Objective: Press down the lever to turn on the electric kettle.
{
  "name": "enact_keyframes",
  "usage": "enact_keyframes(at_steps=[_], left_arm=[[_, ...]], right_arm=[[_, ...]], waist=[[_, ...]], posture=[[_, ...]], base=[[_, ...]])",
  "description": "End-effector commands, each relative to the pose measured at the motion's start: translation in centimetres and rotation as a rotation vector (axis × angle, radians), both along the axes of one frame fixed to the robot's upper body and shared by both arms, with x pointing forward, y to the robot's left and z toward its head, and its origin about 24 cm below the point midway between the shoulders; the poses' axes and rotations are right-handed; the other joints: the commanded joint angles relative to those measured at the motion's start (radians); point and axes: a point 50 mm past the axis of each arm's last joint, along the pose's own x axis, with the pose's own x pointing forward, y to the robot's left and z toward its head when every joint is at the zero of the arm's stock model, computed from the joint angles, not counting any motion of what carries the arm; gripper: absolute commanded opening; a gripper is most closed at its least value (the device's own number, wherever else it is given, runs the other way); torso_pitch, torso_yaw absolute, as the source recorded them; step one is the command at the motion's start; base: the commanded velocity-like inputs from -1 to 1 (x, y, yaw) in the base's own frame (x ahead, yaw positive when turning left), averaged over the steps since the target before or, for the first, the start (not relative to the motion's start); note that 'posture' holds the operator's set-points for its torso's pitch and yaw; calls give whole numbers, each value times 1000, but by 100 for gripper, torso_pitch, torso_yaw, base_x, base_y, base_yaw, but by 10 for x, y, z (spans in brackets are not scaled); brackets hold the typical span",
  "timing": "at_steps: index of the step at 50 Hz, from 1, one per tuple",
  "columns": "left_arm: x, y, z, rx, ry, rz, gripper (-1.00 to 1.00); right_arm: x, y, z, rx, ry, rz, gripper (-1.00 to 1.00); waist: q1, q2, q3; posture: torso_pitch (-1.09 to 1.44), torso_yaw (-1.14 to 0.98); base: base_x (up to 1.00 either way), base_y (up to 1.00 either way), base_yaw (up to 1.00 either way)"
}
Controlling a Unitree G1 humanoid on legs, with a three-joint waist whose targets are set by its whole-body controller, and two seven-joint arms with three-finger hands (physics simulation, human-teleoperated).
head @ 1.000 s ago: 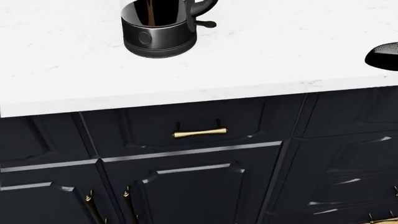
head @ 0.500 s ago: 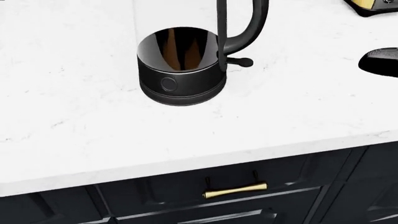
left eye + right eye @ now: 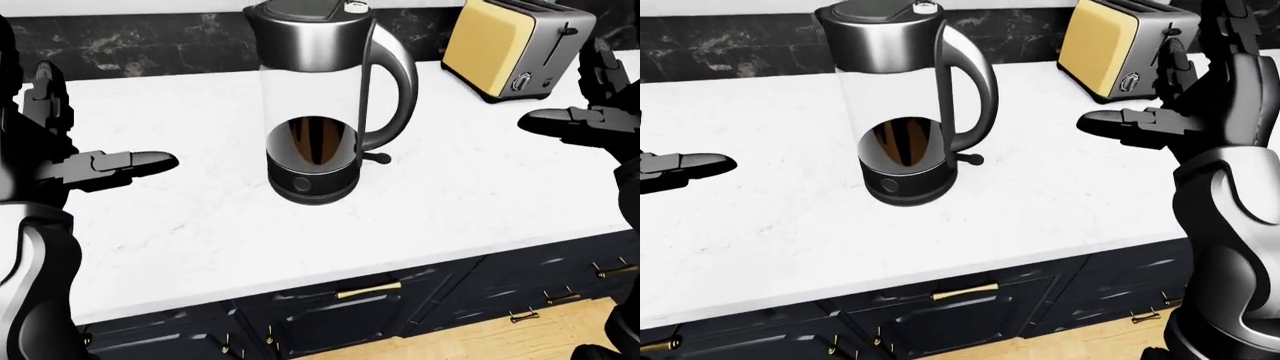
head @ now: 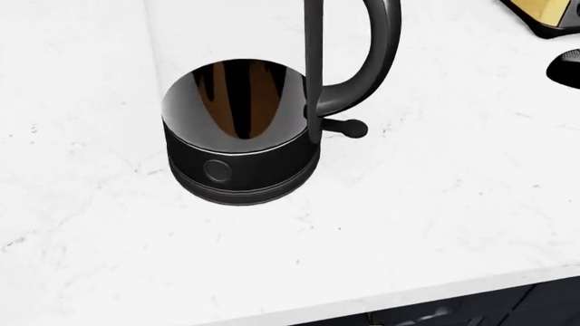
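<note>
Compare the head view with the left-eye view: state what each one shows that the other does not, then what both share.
Only the left-eye view shows the kettle's lid, the whole yellow toaster, the left hand with its fingers spread, the right hand likewise open, and the dark cabinet fronts with a gold drawer handle. Only the head view shows a close look at the round button on the kettle's base. Both share the kettle, its lever sticking out under the handle, untouched, and the white counter.
</note>
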Motion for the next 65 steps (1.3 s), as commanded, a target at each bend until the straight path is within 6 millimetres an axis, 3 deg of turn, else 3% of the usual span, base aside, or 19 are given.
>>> enact_keyframes(at_steps=[1,11,31,45,59,60,62,65], left_arm=[[-6,-1,12,25,-69,4,100],[-7,-2,14,33,-74,5,100],[-6,-1,15,25,-77,8,100],[-6,-1,14,18,-74,9,100],[-6,0,14,17,-73,9,100],[-6,0,14,17,-73,9,100],[-6,0,14,17,-73,9,100],[-6,0,14,16,-74,8,100]], right_arm=[[-6,-1,14,-16,-71,-14,100],[-4,-1,16,-34,-68,-36,100],[40,6,6,-89,39,-21,100],[64,19,6,-131,93,5,100],[63,25,12,-162,43,43,100],[63,25,12,-163,44,45,100],[62,26,13,-168,43,49,100],[62,27,14,-172,41,53,100]], waist=[[0,-1,-21],[-1,4,-12],[5,5,-11],[-2,16,-22],[-14,35,-29],[-15,36,-51],[-18,31,-26],[-25,19,-21]], posture=[[0,0],[0,0],[0,0],[0,0],[0,0],[0,0],[0,0],[0,0]], base=[[0,0,0],[0,0,0],[0,0,0],[0,0,0],[0,0,0],[13,0,0],[21,0,0],[24,0,0]])
